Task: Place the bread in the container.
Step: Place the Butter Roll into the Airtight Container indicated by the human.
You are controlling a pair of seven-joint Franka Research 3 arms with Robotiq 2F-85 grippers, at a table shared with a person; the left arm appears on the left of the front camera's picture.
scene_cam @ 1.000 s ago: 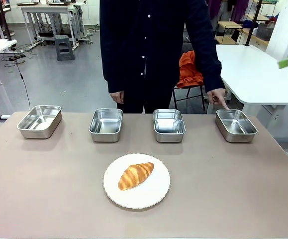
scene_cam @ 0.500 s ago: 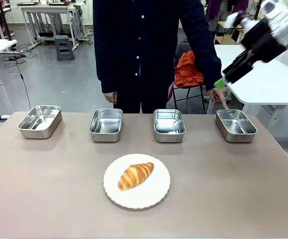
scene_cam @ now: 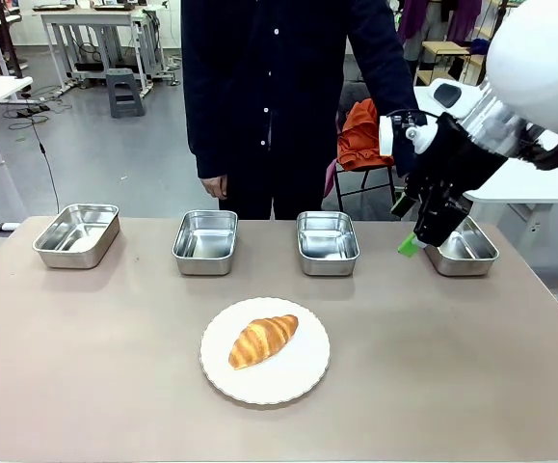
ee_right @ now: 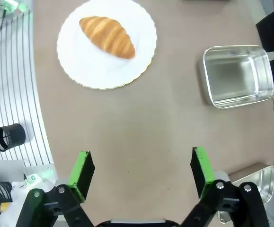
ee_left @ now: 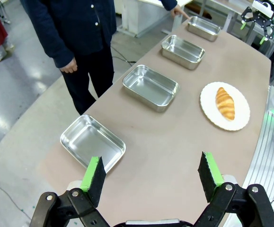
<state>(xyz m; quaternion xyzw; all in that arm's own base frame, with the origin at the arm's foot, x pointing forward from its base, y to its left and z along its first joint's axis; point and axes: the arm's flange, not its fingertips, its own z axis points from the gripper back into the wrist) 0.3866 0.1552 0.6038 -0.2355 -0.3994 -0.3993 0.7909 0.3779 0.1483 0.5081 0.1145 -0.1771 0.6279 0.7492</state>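
Observation:
The bread (scene_cam: 263, 340), a golden-brown croissant, lies on a round white plate (scene_cam: 298, 376) at the table's middle front. Four steel trays stand in a row at the far side. A person's hand (ee_left: 177, 10) points at the far-right container (ee_left: 203, 27), whose front-view place is (scene_cam: 471, 253). My right gripper (scene_cam: 418, 236) hangs open, pointing down, just left of that tray and above the table. In its own view the right gripper (ee_right: 141, 170) is open with the bread (ee_right: 107, 36) far ahead. My left gripper (ee_left: 152, 175) is open and holds nothing, high above the table's left end.
The other trays stand at the far left (scene_cam: 76, 234), left of centre (scene_cam: 205, 241) and right of centre (scene_cam: 327, 241). A person in dark clothes (scene_cam: 279, 96) stands behind the table's far edge. Bare tabletop (scene_cam: 471, 367) surrounds the plate.
My right arm has swung in from the upper right and come down beside the far-right tray, now covering the person's pointing hand in the front view. Bread and trays have not moved.

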